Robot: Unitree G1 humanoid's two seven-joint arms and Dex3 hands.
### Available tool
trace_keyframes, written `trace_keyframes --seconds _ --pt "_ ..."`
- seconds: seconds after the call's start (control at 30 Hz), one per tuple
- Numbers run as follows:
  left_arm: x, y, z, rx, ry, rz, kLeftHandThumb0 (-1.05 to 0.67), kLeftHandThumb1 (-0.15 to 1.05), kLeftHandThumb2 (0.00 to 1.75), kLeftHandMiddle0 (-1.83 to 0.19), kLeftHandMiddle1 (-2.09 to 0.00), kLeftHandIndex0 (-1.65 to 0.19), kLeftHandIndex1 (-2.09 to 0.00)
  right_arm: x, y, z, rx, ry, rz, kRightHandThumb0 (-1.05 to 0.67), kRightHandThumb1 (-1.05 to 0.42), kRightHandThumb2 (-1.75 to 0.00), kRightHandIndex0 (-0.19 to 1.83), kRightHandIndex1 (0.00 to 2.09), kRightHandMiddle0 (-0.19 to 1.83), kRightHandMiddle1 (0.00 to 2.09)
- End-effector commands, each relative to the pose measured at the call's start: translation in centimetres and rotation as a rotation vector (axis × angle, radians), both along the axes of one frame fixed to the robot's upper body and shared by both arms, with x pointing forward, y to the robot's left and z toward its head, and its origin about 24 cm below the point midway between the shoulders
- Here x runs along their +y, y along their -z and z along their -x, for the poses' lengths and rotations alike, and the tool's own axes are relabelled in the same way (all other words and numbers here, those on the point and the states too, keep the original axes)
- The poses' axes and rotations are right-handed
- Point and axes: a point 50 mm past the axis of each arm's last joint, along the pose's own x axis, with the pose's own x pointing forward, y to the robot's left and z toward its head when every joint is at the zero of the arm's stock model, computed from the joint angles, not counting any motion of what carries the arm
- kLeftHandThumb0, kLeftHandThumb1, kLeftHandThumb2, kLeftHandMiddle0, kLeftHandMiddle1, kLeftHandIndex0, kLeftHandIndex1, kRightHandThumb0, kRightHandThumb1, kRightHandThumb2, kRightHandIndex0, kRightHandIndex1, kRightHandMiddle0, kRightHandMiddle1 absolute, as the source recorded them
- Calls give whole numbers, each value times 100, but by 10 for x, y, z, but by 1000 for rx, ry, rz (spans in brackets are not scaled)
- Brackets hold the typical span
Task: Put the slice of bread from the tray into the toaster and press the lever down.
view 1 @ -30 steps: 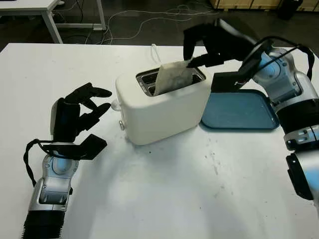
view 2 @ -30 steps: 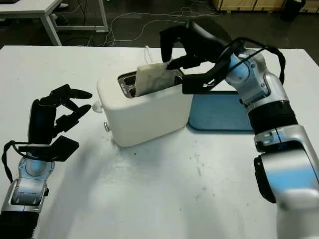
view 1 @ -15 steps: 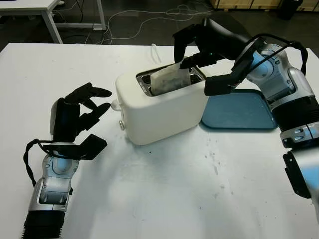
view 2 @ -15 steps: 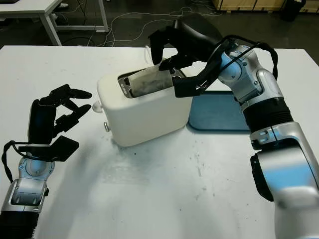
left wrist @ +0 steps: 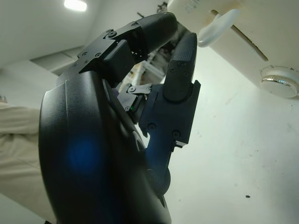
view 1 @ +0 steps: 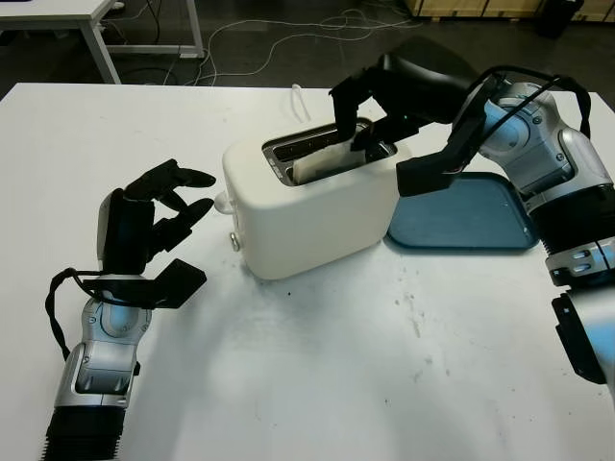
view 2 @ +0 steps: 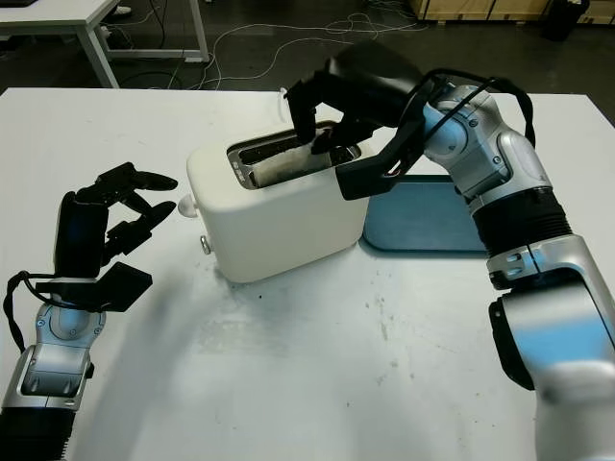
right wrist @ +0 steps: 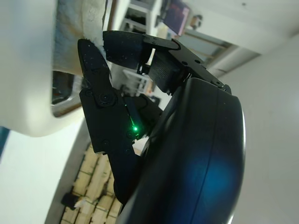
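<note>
Left eye view: bread slice (view 1: 322, 163) nearly seated in toaster (view 1: 312, 202) slot.
My right hand (view 1: 365, 106) fingers grasping it; tilt may jam it. Left hand (view 1: 154, 216) released, idle.

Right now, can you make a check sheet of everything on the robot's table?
Surface: white table, a few dark specks.
Job's things: white toaster mid-table; bread lying low in a slot, top edge showing; lever on its left end; blue tray right of toaster.
Clutter: nothing seen.
Hands: right hand over the slots, fingers on the bread; left hand open, left of toaster.
Cables: white cord behind toaster; wires on floor.
Surroundings: another table's legs at back.
</note>
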Motion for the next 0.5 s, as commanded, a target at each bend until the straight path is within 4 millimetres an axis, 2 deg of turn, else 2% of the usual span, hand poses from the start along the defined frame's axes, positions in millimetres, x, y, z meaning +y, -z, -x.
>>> trace_keyframes --seconds 0.0,0.13,0.2,0.3,0.33,0.4,0.47 --pt "-1 0 1 -10 0 -2 -35 92 5 -69 -145 -77 -74 -4 0 1 39 15 18 -43 -92 -3 104 175 86 159" --pt "-1 0 2 3 0 11 -36 92 6 -68 -145 -77 -74 -6 0 2 109 29 83 -46 -88 -1 93 175 75 164" --pt "-1 0 2 4 3 11 -36 92 6 -67 -145 -77 -74 -7 0 2 142 49 139 -50 -90 -1 72 162 66 151" --pt "-1 0 2 -3 3 5 -35 92 5 -67 -146 -77 -74 -6 -2 4 173 60 189 -51 -89 0 61 113 74 92" --pt "-1 0 2 -5 4 5 -35 92 5 -67 -146 -77 -74 -6 -3 4 178 62 202 -52 -88 0 56 92 80 61" --pt "-1 0 2 -8 6 7 -34 92 5 -68 -146 -77 -74 -5 -4 5 186 61 223 -52 -86 0 49 81 85 29" --pt "-1 1 1 -10 6 6 -35 92 5 -67 -146 -77 -75 -4 -5 7 182 53 235 -52 -83 0 40 76 80 12"
